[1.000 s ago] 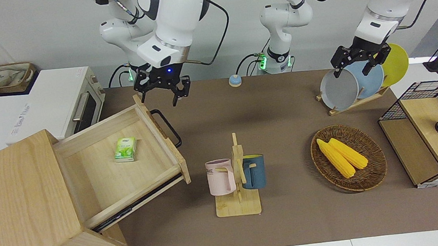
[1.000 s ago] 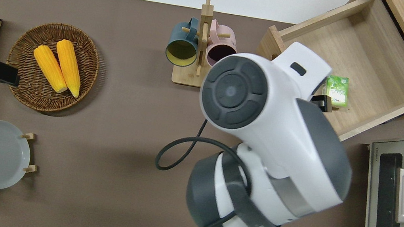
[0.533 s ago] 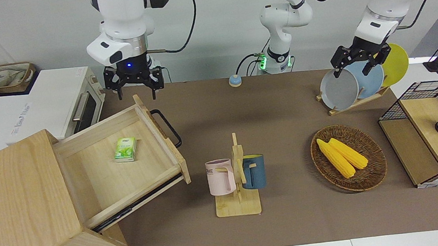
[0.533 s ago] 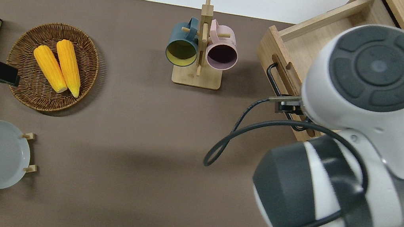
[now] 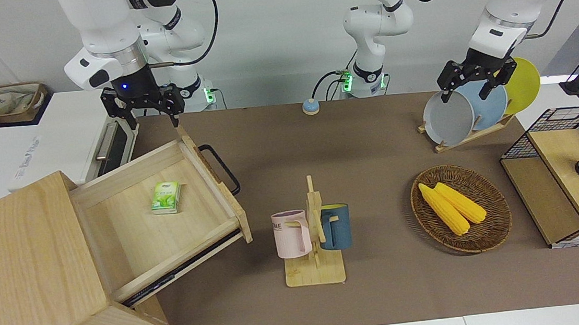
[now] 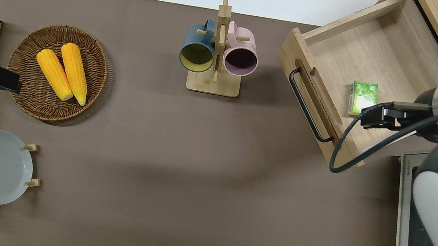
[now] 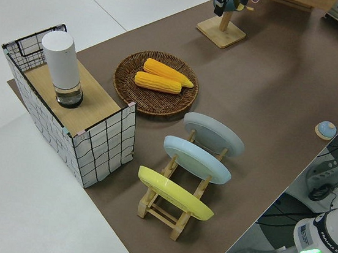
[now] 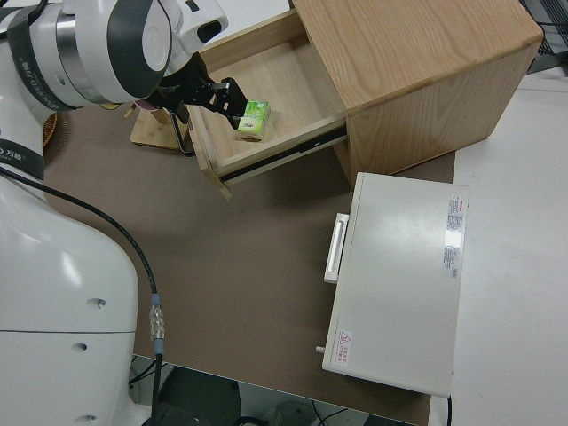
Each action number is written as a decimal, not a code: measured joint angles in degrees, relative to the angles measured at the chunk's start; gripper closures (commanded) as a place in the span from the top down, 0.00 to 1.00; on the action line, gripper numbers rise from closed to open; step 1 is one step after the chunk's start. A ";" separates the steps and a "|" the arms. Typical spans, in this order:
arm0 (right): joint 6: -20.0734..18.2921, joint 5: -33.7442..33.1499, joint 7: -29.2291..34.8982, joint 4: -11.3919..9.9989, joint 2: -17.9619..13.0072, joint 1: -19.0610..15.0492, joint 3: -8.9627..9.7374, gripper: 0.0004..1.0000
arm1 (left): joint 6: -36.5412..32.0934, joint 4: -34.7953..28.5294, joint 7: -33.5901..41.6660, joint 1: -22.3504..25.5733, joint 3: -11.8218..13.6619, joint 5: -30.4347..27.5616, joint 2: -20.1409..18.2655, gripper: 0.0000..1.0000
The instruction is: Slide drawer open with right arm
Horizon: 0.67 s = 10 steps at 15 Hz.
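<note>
Black jaws of the right gripper (image 5: pixel 148 112) stand apart and hold nothing, hanging in the air over the near corner of the drawer (image 6: pixel 376 72), beside the white toaster oven (image 5: pixel 57 138) and clear of the drawer's bar handle (image 5: pixel 221 168). The drawer already stands pulled well out of the big wooden box (image 5: pixel 27 279) at the right arm's end of the table (image 6: pixel 154 152), with a small green packet (image 5: pixel 166 197) lying on its floor. By the look of it the sliding is done, and little seems left but for the arm to draw clear. The mug rack (image 5: pixel 312 234) stands near the handle but well apart from the gripper. Farther along are the basket of corn (image 5: pixel 460 208), the plate rack (image 5: pixel 473 109) and the wire-mesh cabinet (image 5: pixel 563 180). Nothing stands in the gripper's way. The left arm is parked, its jaws apart.
</note>
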 measured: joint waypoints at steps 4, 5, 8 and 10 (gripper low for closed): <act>0.54 0.63 -2.87 -4.32 -2.35 0.01 -0.43 0.99 | 0.00 0.00 0.00 0.00 0.00 0.00 0.00 1.00; 0.54 0.64 -4.01 -4.77 -2.50 0.02 -0.74 0.99 | 0.00 0.00 0.00 0.00 0.00 0.00 0.00 1.00; 0.54 0.64 -6.58 -5.38 -2.73 0.01 -2.83 0.99 | 0.00 0.00 0.00 0.00 0.00 0.00 0.00 1.00; 0.62 0.64 -7.39 -5.38 -2.74 0.00 -3.54 0.99 | 0.00 0.00 0.00 0.00 0.00 0.00 0.00 1.00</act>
